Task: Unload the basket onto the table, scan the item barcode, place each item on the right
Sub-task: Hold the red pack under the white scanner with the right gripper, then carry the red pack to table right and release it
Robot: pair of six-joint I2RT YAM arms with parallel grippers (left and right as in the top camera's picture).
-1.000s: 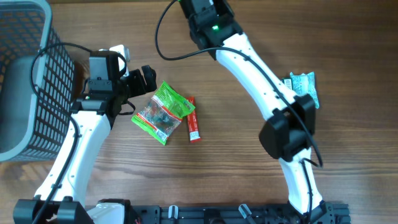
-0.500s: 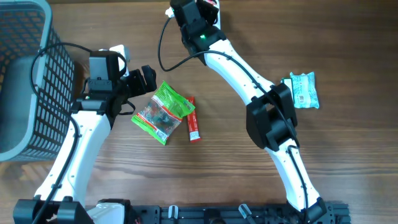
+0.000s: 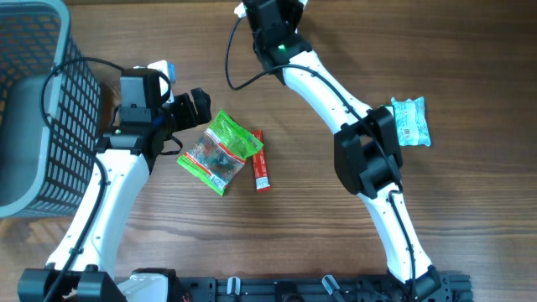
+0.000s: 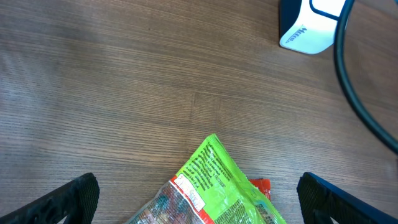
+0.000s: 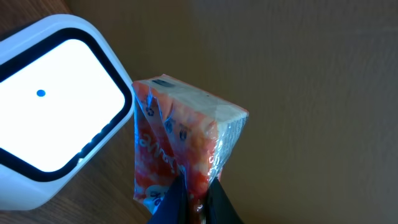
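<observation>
- Shifted slightly rightward with right jaws, clamped on pack [image 5: 186, 137] beside scanner [image 5: 56, 106].
- Wide-open, empty left jaws above bag [image 4: 211, 180].
- Best to tilt barcode side squarely toward scanner window.

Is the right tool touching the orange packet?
Touching. The right wrist view shows the right tool pinching the orange packet at its lower edge.

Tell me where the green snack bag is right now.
In the overhead view the green snack bag lies flat on the table left of centre, close by the open left gripper, with the red stick packet beside its right edge.
</observation>
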